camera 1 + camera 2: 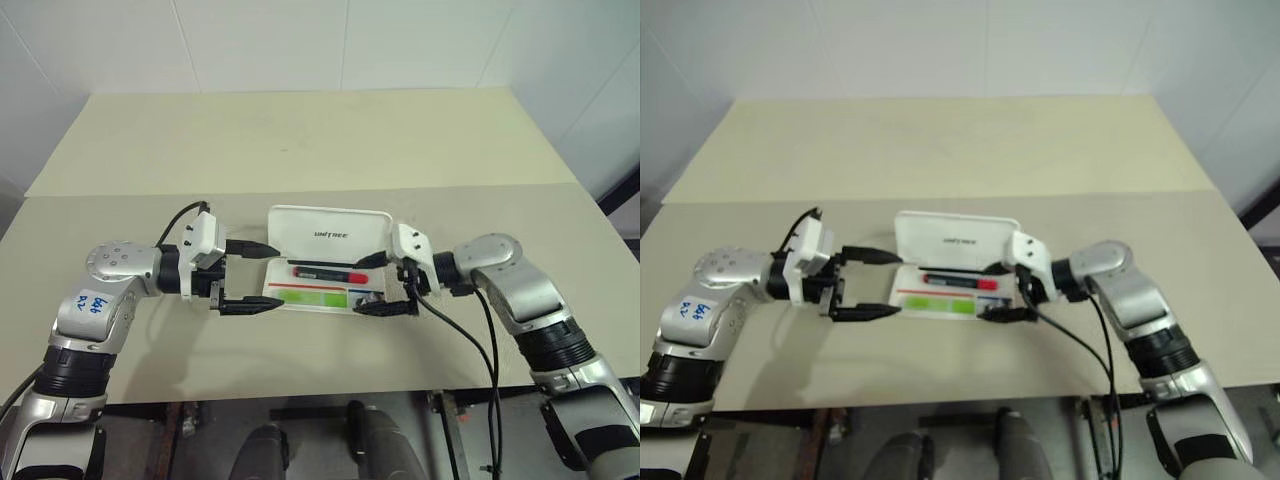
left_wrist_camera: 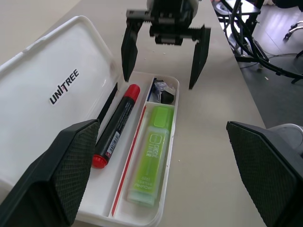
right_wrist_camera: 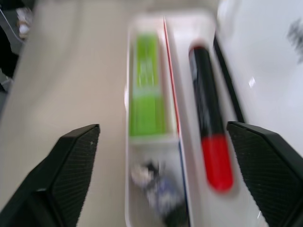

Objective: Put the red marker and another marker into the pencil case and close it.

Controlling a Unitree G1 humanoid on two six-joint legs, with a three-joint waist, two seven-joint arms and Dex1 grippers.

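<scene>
The white pencil case (image 1: 330, 232) lies open at the middle of the table, its lettered lid tilted up at the far side. The red marker (image 1: 328, 273) lies in the case's rear compartment, red cap toward my right gripper. In the front compartment lies the other marker, a light-green highlighter (image 2: 150, 153). My left gripper (image 1: 276, 276) stands open at the case's left end with nothing between its fingers. At the right end my right gripper (image 1: 358, 287) is open over the tray and holds nothing.
A small end compartment holds a few dark small bits (image 2: 163, 92). The beige table (image 1: 300, 150) stretches far behind the case, with a seam across it and a white wall beyond. Black cables (image 1: 480, 340) hang from my right arm near the front edge.
</scene>
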